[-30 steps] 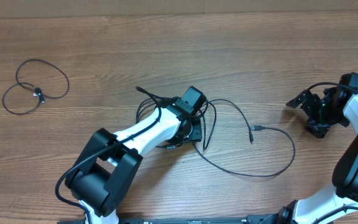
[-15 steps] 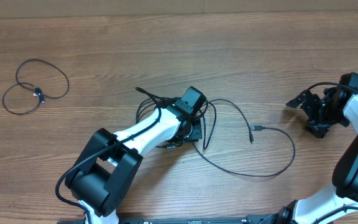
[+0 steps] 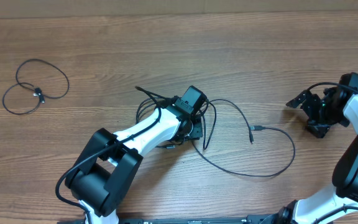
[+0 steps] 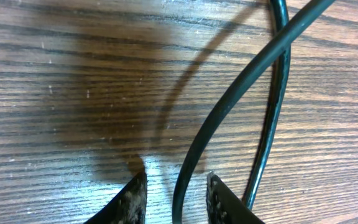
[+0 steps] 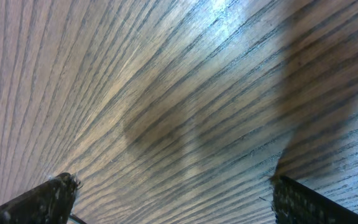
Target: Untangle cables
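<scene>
A: L side?
B: Left gripper (image 4: 176, 200) fingers apart, 1 cable (image 4: 229, 106) between tips, not pinched.
A: R?
B: Right gripper (image 5: 173, 199) spread wide, holding nothing, over table (image 5: 166, 81).
A: Rest?
B: Tangle (image 3: 211, 124) mid-frame by left gripper; 2-ring loop (image 3: 38, 93) upper left.

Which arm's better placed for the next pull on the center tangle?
Left. The left gripper straddles a cable strand, jaws not closed. The right gripper hangs open over bare table, far off to the right.
</scene>
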You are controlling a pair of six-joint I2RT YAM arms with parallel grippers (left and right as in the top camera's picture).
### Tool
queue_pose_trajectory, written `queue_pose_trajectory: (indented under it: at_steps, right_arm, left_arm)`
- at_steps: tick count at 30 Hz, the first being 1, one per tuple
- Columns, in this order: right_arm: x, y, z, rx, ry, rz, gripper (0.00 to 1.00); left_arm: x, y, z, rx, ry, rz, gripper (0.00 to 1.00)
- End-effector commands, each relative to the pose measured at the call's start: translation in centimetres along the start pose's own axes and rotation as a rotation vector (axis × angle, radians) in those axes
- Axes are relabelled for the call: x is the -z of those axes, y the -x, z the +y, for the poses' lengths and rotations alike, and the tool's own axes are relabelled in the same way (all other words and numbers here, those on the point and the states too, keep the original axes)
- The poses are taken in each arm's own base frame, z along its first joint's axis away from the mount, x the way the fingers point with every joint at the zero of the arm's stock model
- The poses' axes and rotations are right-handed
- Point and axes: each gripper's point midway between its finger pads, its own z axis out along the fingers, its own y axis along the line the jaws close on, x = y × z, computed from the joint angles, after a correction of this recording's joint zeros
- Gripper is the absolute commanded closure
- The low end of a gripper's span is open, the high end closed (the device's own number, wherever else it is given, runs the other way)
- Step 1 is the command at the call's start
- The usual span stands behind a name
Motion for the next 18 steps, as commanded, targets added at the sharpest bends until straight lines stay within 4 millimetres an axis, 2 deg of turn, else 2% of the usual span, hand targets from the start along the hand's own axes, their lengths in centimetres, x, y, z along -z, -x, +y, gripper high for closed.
queue_pose_trajectory:
  at_steps: [1, 9, 13, 16, 18]
  right_arm:
    - [0.45, 0.91, 0.35, 0.012, 0.003, -0.026, 0.0]
    - [0.45, 0.91, 0.35, 0.011, 0.003, -0.026, 0.0]
    - [0.45, 0.91, 0.35, 0.011, 0.003, -0.026, 0.0]
    - [0.45, 0.91, 0.35, 0.012, 0.003, -0.026, 0.0]
    - [0.45, 0.91, 0.35, 0.011, 0.003, -0.026, 0.0]
  left_arm:
    - [-0.31, -0.41, 0.52, 0.005, 0.026, 0.001, 0.67]
    - [-0.31, -0.39, 0.52, 0.004, 0.026, 0.0, 0.69]
    - [-0.31, -0.39, 0.53, 0.005, 0.026, 0.0, 0.78]
    - [-0.31, -0.55, 0.37, 0.005, 0.016, 0.01, 0.81]
    - [-0.31, -0.63, 0.29, 0.005, 0.012, 0.014, 0.92]
